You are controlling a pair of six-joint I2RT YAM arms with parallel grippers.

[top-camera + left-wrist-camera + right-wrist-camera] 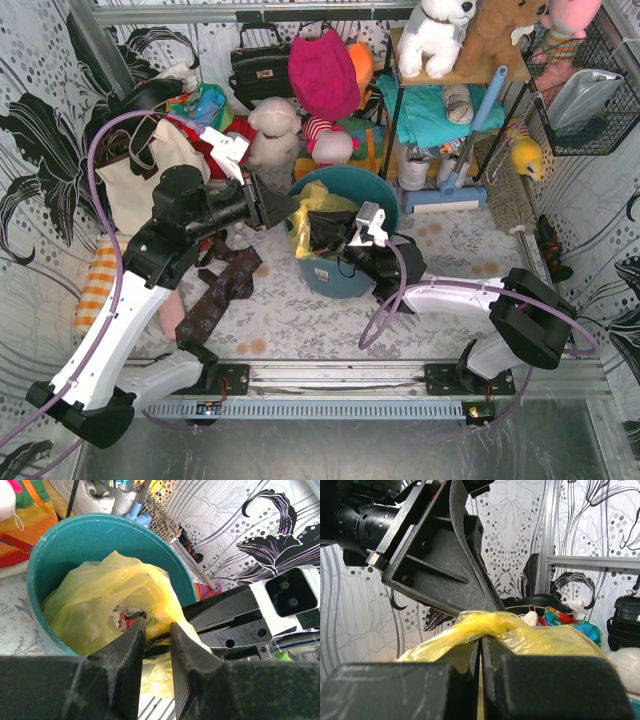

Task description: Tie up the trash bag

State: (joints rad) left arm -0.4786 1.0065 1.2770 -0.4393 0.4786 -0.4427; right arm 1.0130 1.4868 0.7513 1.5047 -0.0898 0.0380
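Where the trash bag sits mid-frame in the teal bin, the right hand clamps its twisted neck; the left hand, jaws slightly parted, meets it from the left, hold unclear.

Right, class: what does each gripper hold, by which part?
The right gripper is shut on the trash bag, pinching a twisted strip of its rim. For the left gripper, at that strip, it cannot be told.

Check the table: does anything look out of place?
A dark patterned cloth lies crumpled on the table left of the teal bin holding the trash bag, and brownish printed flowers spot its cover.
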